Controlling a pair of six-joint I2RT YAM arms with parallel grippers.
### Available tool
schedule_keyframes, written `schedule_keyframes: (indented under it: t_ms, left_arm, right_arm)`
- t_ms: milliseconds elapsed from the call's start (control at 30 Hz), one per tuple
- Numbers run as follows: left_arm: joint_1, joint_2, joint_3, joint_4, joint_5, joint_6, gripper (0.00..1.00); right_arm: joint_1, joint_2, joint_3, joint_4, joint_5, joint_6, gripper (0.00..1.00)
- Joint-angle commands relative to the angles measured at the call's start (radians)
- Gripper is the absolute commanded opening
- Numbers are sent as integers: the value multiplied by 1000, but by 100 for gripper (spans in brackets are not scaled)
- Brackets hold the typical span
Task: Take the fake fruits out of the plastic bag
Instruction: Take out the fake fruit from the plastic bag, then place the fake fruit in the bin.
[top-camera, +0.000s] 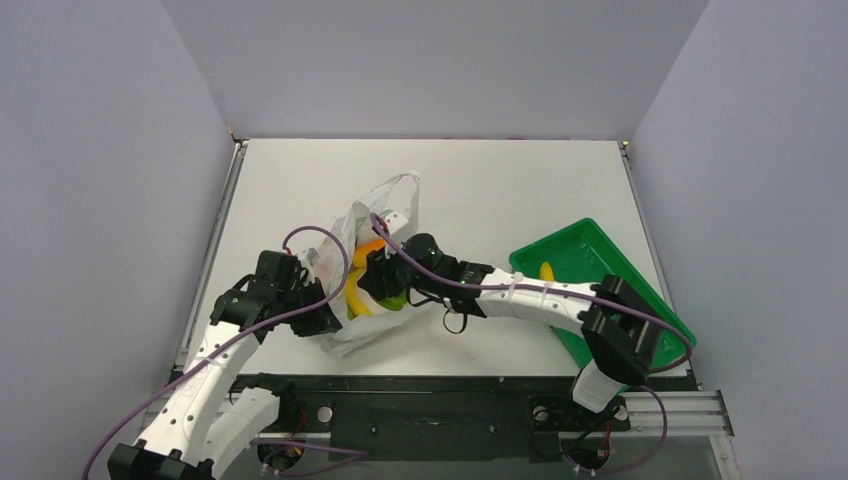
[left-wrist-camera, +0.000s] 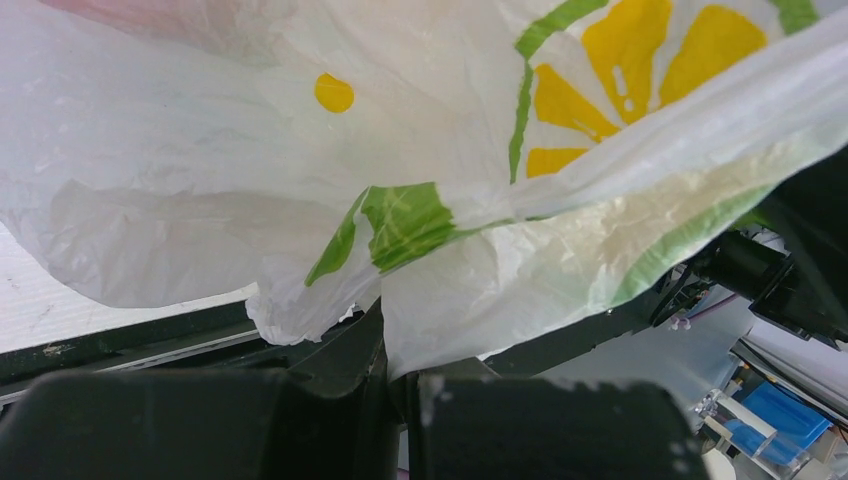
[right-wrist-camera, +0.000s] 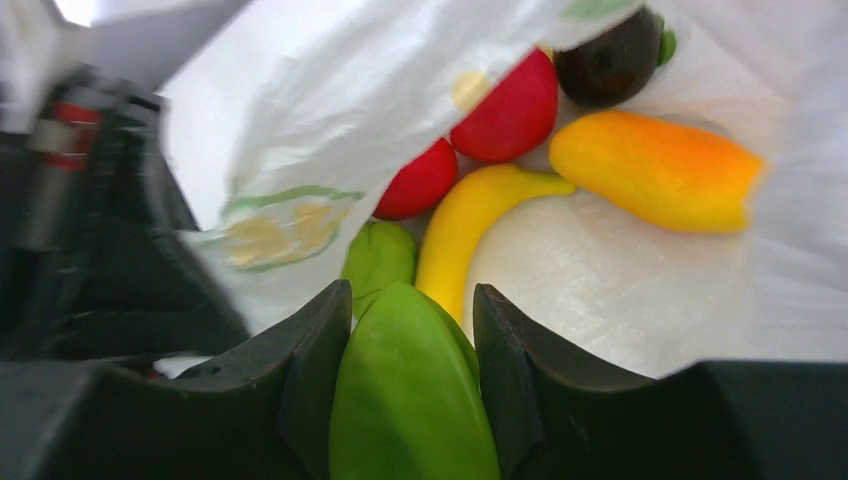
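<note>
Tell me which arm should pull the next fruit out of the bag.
Right. The right pincer is inside the plastic bag, shut on a green fruit, so it probably only needs to withdraw. The left pincer is pinching the bag's edge.

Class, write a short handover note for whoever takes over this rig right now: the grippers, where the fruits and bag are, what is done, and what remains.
The left gripper is shut on a fold of the plastic bag.
The right gripper is inside the bag, shut on a large green fruit.
Loose in the bag: upper red apple, lower red apple, bagged banana, orange-yellow mango, dark purple piece, small green fruit.
Done: a tray banana lies in the green tray.
Left: lift out the gripped fruit, then the other six.
</note>
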Motion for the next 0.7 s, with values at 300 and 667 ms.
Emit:
schedule_keyframes:
  t_ms: [300,667]
  left_arm:
    - [-1,-17,21,50,13,1,0]
    - [0,-12,17,60,33,9,0]
  right_arm:
    - [-22,-524,-173,-27,324,-17,0]
    - [-308,-804,-441,-151,808,109,0]
